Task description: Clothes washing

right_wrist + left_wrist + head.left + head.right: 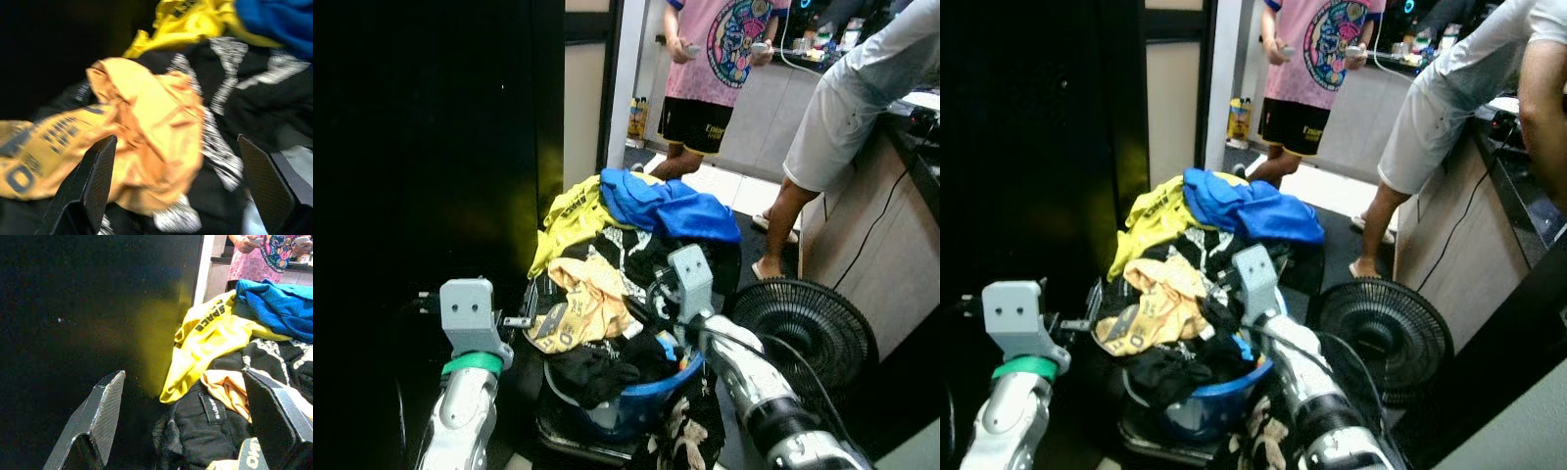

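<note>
Blue plastic basin [636, 401] sits low in the centre of the left eye view, heaped well above its rim with laundry. Top of the heap, toward the upper middle of the frame: a blue garment [671, 206] lying partly over a bright yellow shirt [570, 220] with dark lettering. Below these, a black-and-white patterned garment [631, 250], and in front of it a pale orange shirt [582, 304] with dark print. A black garment [592, 372] spills over the basin's front rim.

Left gripper [186, 426]: fingers spread wide apart, nothing between them, at the left edge of the heap near the black fabric and the yellow shirt. A dark glossy panel [431, 137] fills the left of the frame, with a yellow reflection on it.

Right gripper [181, 191]: fingers spread wide, poised just above the pale orange shirt; contact cannot be judged, and the right wrist view is blurred.

Black floor fan [803, 333] lies at lower right, just beside the basin. Two people stand at the upper right: one in a pink printed T-shirt [720, 49], one in grey shorts [837, 117] leaning on a counter [862, 225].
</note>
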Motion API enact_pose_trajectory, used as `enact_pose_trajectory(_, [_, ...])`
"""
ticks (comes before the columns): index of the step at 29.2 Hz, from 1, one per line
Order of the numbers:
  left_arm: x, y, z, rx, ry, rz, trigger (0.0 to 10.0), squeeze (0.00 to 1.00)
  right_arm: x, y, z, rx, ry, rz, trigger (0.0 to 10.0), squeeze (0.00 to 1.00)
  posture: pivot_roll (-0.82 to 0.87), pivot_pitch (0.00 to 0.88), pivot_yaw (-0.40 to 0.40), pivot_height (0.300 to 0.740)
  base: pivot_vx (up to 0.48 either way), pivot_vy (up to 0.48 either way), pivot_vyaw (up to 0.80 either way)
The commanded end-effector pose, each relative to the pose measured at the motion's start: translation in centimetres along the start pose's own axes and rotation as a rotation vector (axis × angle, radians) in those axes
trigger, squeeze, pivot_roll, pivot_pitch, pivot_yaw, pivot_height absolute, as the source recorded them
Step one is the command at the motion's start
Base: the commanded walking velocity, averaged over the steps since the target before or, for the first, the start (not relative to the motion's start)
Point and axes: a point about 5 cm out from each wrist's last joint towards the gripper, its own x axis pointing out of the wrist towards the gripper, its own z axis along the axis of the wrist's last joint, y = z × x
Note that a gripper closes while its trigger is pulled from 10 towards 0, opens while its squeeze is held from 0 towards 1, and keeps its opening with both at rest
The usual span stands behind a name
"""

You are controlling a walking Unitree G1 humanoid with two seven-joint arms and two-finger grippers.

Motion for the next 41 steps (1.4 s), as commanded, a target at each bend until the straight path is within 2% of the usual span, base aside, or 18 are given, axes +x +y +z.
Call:
enact_pose_trajectory(1, [-0.3,-0.1,-0.2,0.010,0.015,-0.010,10.0,0.00,0.0,-0.2,-0.2,0.041,0.003,0.000,10.0,1.00,0.09,0.052,-0.033,0.740,0.000,0.000,0.00])
enact_pose_trajectory(2, [-0.4,-0.1,-0.2,0.010,0.018,-0.011,10.0,0.00,0.3,0.4,-0.2,0.092,-0.004,0.036,10.0,1.00,0.09,0.058,-0.034,0.740,0.000,0.000,0.00])
enact_pose_trajectory(3, [-0.4,-0.1,-0.2,0.010,0.018,-0.011,10.0,0.00,0.3,0.4,-0.2,0.092,-0.004,0.036,10.0,1.00,0.09,0.058,-0.034,0.740,0.000,0.000,0.00])
enact_pose_trajectory(4, [-0.6,-0.2,-0.3,0.013,0.023,-0.015,10.0,0.00,0.7,1.0,-0.2,0.124,-0.001,0.075,10.0,0.00,0.09,0.069,-0.037,0.740,0.000,0.000,0.00])
enact_pose_trajectory(8, [-0.6,-0.3,-0.3,0.017,0.026,-0.019,10.0,0.00,1.0,1.6,-0.5,0.153,0.021,0.118,10.0,0.00,0.10,0.075,-0.039,0.740,0.000,0.000,0.00])
enact_pose_trajectory(10, [-0.7,-0.2,-0.3,0.026,0.027,-0.025,10.0,0.00,1.3,2.7,-1.8,0.116,0.109,0.158,10.0,0.00,0.11,0.086,-0.045,0.740,0.000,0.000,0.00])
enact_pose_trajectory(13, [-0.8,-0.1,-0.2,0.029,0.028,-0.026,10.0,0.00,1.3,2.9,-2.6,0.099,0.153,0.134,10.0,0.00,0.11,0.088,-0.047,0.740,0.000,0.000,0.00])
enact_pose_trajectory(14, [-0.9,0.0,-0.2,0.031,0.029,-0.028,10.0,0.00,1.2,2.6,-3.3,0.088,0.189,0.077,10.0,0.00,0.11,0.090,-0.047,0.740,0.000,0.000,0.00])
enact_pose_trajectory(17, [-0.9,0.1,-0.2,0.031,0.030,-0.029,10.0,0.00,1.1,2.3,-3.7,0.088,0.206,0.026,10.0,0.00,0.11,0.089,-0.048,0.740,0.000,0.000,0.00])
enact_pose_trajectory(18, [-1.0,0.1,-0.2,0.032,0.032,-0.031,10.0,0.00,0.8,1.6,-3.9,0.114,0.214,-0.041,10.0,0.00,0.12,0.090,-0.048,0.740,0.000,0.000,0.00])
enact_pose_trajectory(19, [-1.0,0.1,-0.2,0.032,0.032,-0.031,10.0,0.00,0.8,1.6,-3.9,0.114,0.214,-0.041,10.0,0.00,0.12,0.090,-0.048,0.740,0.000,0.000,0.00])
enact_pose_trajectory(20, [-1.0,0.1,-0.2,0.032,0.033,-0.033,10.0,0.00,0.5,0.8,-4.1,0.138,0.215,-0.098,10.0,0.00,0.11,0.088,-0.047,0.740,0.000,0.000,0.00])
enact_pose_trajectory(23, [-1.0,0.1,-0.2,0.032,0.033,-0.034,10.0,0.00,0.3,0.3,-4.1,0.155,0.215,-0.130,10.0,0.00,0.11,0.087,-0.046,0.740,0.000,0.000,0.00])
enact_pose_trajectory(28, [-0.9,0.1,-0.1,0.036,0.035,-0.042,10.0,0.00,-0.7,-1.4,-4.8,0.167,0.255,-0.220,10.0,0.00,0.12,0.083,-0.039,0.740,0.000,0.000,0.00])
enact_pose_trajectory(34, [-0.8,0.0,-0.1,0.040,0.037,-0.054,10.0,0.00,-1.5,-1.0,-6.6,0.164,0.361,-0.155,10.0,0.00,0.12,0.079,-0.035,0.740,0.000,0.000,0.00])
enact_pose_trajectory(41, [-0.6,0.1,0.1,0.046,0.035,-0.066,10.0,0.00,-2.3,-0.1,-8.4,0.244,0.428,-0.085,10.0,0.00,0.12,0.073,-0.032,0.740,0.000,0.000,0.00])
